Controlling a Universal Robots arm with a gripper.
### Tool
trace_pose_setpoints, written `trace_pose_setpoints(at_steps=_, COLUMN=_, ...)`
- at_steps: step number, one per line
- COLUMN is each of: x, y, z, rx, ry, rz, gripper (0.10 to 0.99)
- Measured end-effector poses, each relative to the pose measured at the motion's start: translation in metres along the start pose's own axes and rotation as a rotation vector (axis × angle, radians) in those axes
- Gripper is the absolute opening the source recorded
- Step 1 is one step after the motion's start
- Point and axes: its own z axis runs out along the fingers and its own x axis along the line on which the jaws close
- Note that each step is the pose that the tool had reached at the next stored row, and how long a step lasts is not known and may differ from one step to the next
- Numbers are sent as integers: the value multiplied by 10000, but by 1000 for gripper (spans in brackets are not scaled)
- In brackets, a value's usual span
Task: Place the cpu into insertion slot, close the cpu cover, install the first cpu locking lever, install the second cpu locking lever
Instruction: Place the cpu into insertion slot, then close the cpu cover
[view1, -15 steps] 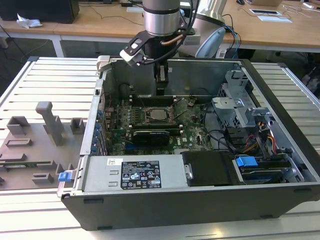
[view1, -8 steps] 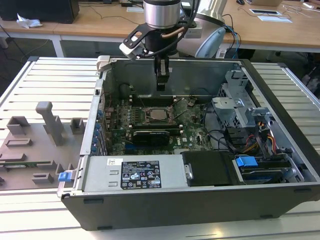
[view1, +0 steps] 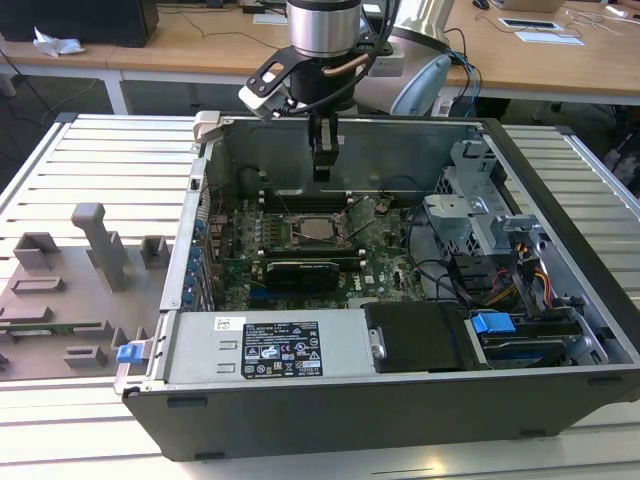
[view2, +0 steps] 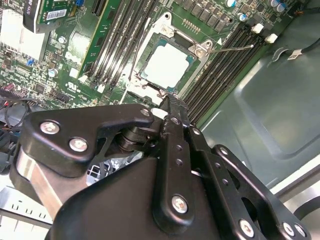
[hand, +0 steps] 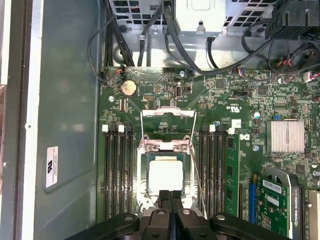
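Silvery-grey cpu (hand: 165, 175) is already sitting in the insertion slot (hand: 142, 186) — flat and square to the black frame. My gripper (hand: 170, 194) hangs over the slot's near edge, and in the exterior view it's well above the board. My fingers (view2: 172, 125) are pinched together with nothing between them. The cpu cover (hand: 168, 113) is flipped back off the socket, on the side toward the coin cell (hand: 128, 88), so the chip's top is bare. One thin wire lever (hand: 196, 172) runs loose alongside the slot, next to the memory slots (hand: 212, 170). Labels: a white sticker (hand: 51, 166) on the case wall and a black-and-white one on the power supply (view1: 195, 345) — I can't make out the print on either. The case (view1: 400, 410) lies open on a pale slatted table (view1: 100, 150), with wooden desks (view1: 200, 50) behind.
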Motion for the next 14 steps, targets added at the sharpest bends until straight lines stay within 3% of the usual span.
trace_pose_setpoints(at_steps=8, x=0, y=0, z=0, rx=0, ry=1, rz=0, gripper=106)
trace_pose_setpoints(at_steps=11, x=0, y=26, z=1, rx=1, ry=0, rz=0, gripper=106)
trace_pose_setpoints(at_steps=14, x=-1, y=97, z=6, rx=3, ry=1, rz=1, gripper=106)
